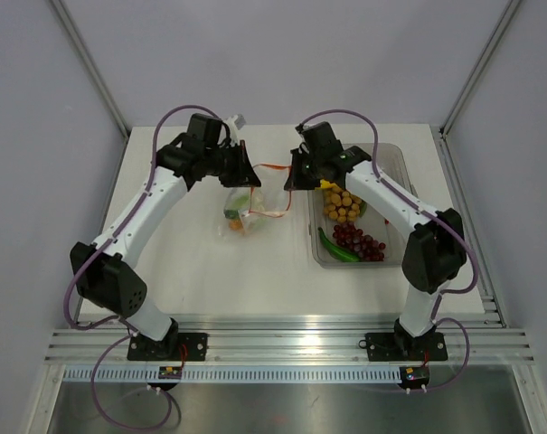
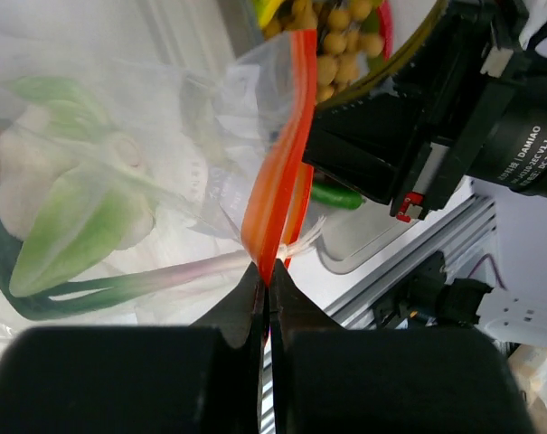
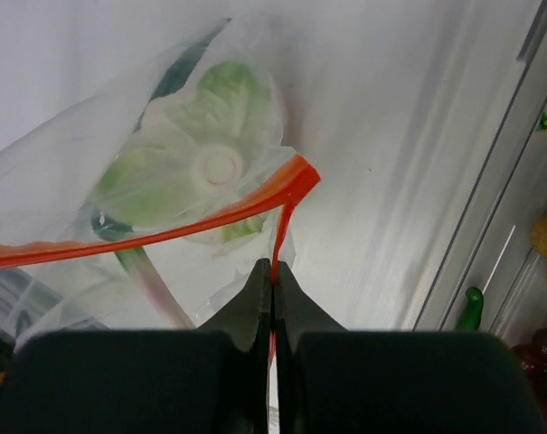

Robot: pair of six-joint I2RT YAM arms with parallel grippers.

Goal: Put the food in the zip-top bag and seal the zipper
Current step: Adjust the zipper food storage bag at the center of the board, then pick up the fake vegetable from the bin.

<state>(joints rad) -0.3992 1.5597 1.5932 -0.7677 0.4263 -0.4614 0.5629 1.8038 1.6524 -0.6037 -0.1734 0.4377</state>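
Near the far edge of the white table (image 1: 192,271), the thin clear plastic bag (image 1: 246,215) sags with a green-and-white toy vegetable (image 3: 196,167) inside. Its red-orange zipper strip (image 1: 271,166) stretches between the left gripper (image 2: 266,287) and the right gripper (image 3: 273,278), each clamped on one end.

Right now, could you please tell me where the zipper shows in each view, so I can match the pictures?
Top: zipper is a thin line between left gripper and right gripper, above centre.
Left wrist: zipper runs upright through the middle, down into the left gripper.
Right wrist: zipper crosses from the left edge to centre, then drops into the right gripper.
Shared landmark: ball cluster, in all three.
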